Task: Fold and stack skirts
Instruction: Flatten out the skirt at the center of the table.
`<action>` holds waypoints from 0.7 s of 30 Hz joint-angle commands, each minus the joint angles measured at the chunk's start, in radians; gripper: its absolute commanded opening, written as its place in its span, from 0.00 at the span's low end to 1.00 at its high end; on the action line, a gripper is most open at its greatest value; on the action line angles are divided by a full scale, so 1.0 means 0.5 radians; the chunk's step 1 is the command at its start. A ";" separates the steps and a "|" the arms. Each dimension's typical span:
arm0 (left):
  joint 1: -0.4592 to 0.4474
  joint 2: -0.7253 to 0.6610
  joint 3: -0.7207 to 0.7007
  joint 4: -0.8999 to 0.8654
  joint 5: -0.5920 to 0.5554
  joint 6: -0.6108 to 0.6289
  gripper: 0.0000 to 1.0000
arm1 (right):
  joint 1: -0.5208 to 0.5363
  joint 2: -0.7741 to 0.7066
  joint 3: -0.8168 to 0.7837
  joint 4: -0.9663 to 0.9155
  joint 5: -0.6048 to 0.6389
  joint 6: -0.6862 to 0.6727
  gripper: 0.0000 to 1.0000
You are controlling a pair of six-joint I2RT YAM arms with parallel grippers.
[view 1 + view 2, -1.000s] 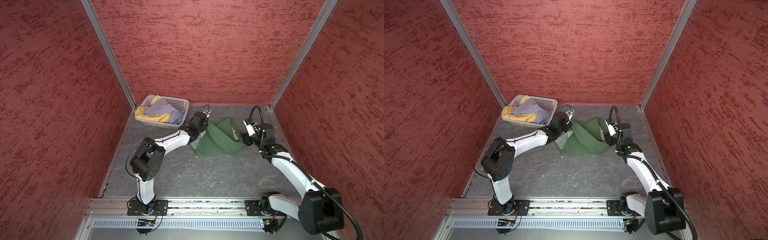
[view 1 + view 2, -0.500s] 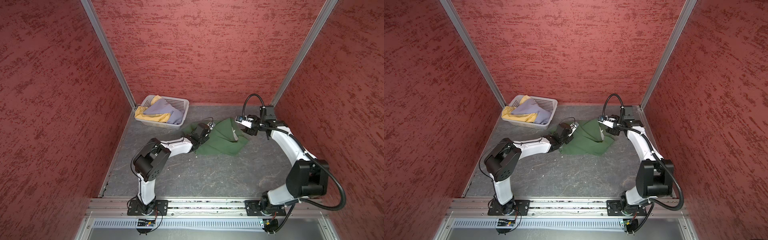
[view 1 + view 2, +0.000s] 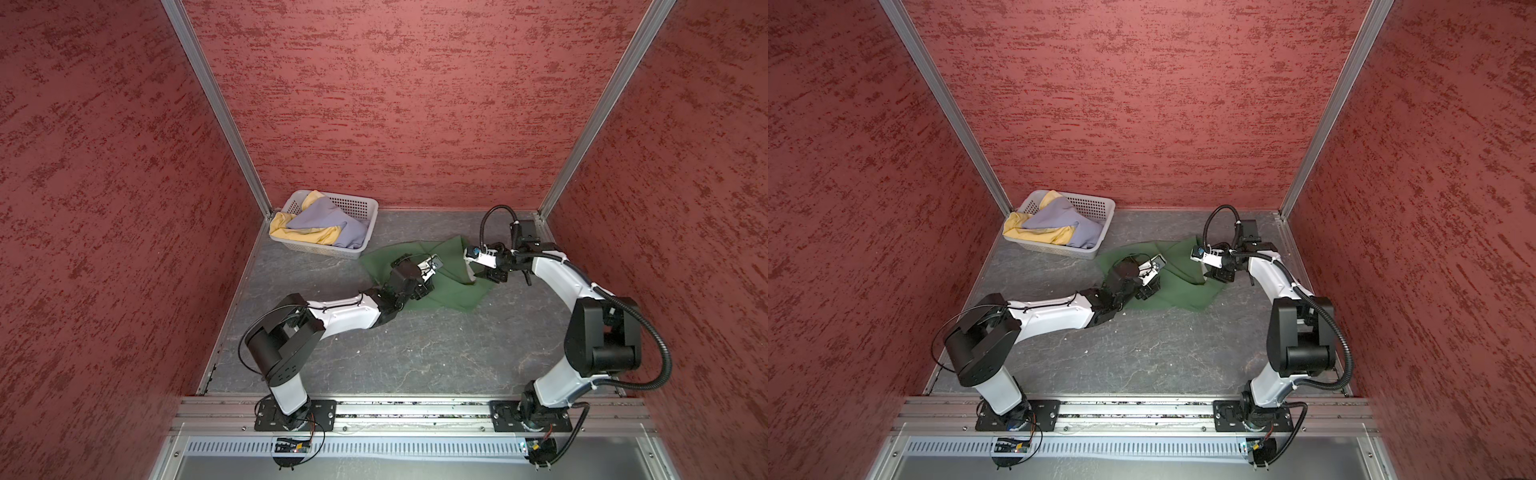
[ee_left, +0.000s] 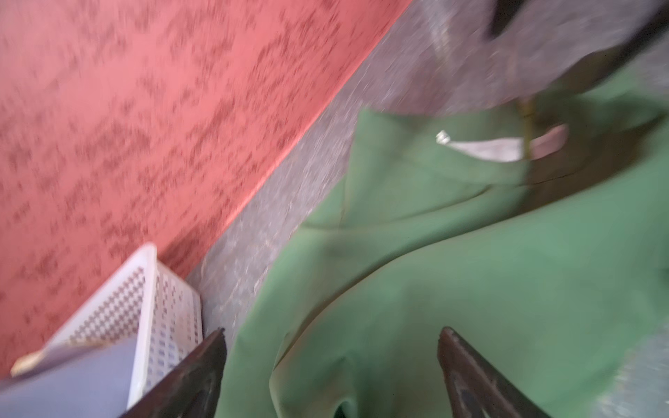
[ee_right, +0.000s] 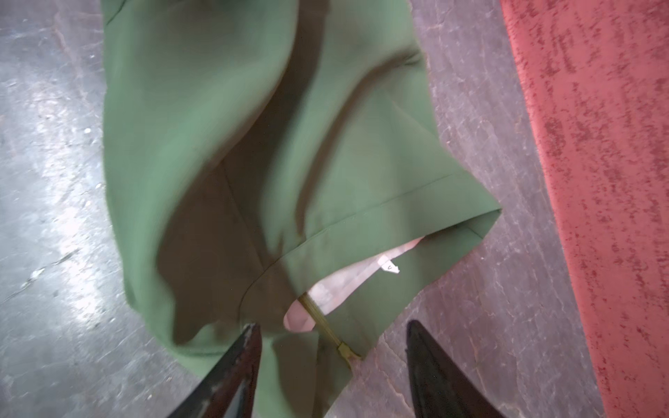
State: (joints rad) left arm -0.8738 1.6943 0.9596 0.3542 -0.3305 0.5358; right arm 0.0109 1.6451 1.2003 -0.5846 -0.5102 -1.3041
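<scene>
Now the green skirt [image 3: 440,286] lies rumpled on the worktop [image 3: 415,353], toward the back and near the basket [image 3: 357,205] — not flat, no fold made yet. The left fingers [image 4: 195,376] stand wide over its middle, holding nothing. The right fingers [image 5: 231,365] are parted too, over the waistband corner by the zip [image 5: 322,322], w/ cloth lying loose between them.

Prob. best to spread first: each arm pinches both layers at an outer edge, pulls apart low, then folds. The raised ridges down the middle would likely trap creases.

The lavender skirt [image 3: 320,218] and yellow skirt [image 3: 307,239] sit in the basket, lavender on top. Basket and back wall [image 3: 415,124] are close — little room to spread that way.
</scene>
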 commanded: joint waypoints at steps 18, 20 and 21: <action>-0.278 0.702 0.467 0.513 0.520 0.493 1.00 | -0.129 -0.149 -0.071 0.594 -0.102 0.736 0.63; -0.272 0.740 0.496 0.493 0.557 0.484 0.97 | -0.134 -0.146 -0.069 0.545 -0.123 0.659 0.63; -0.267 0.752 0.504 0.464 0.587 0.482 0.94 | -0.134 -0.143 -0.067 0.531 -0.132 0.633 0.63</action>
State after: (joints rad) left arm -1.0145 2.0552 1.1870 0.5701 -0.0750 0.7643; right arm -0.0498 1.5883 1.1744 -0.2878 -0.5270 -0.9340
